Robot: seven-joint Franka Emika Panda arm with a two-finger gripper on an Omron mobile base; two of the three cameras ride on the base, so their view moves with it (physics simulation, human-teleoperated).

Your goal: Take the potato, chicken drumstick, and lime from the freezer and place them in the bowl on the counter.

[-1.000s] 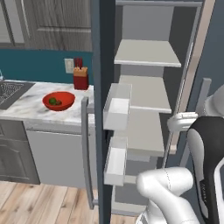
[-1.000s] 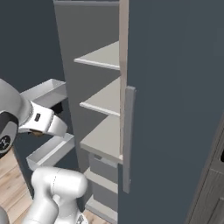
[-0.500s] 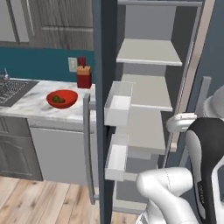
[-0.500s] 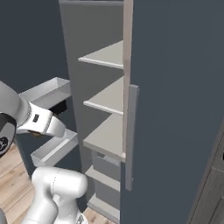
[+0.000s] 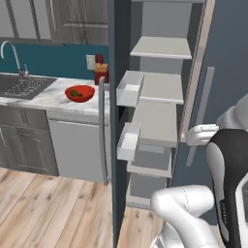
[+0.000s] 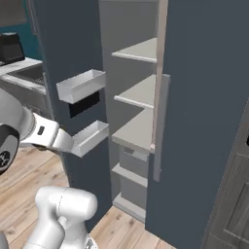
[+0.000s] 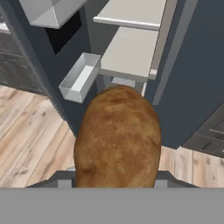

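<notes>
Hand view has the potato (image 7: 117, 138) clamped in the gripper (image 7: 113, 180), facing the open freezer (image 7: 131, 52) shelves and door bins (image 7: 81, 78); left base view alone shows the red bowl (image 5: 79, 93), holding something green, on the counter (image 5: 48, 97) left of the freezer door.

The freezer (image 5: 160, 116) stands at the right end of the counter (image 5: 51, 97), its door (image 5: 114, 121) swung open toward the counter side. Two door bins (image 5: 130, 88) sit one above the other on the door's inner face, and the shelves (image 5: 162, 47) are stacked behind them inside the cabinet. On the counter, the bowl (image 5: 80, 93) rests near the freezer end with the lime (image 5: 74, 92) in it — the sink (image 5: 24, 85) lies further left, the faucet (image 5: 10, 53) behind it. In the hand view, the potato (image 7: 117, 138) sits close before the camera, in front of the lower bin and shelves.
</notes>
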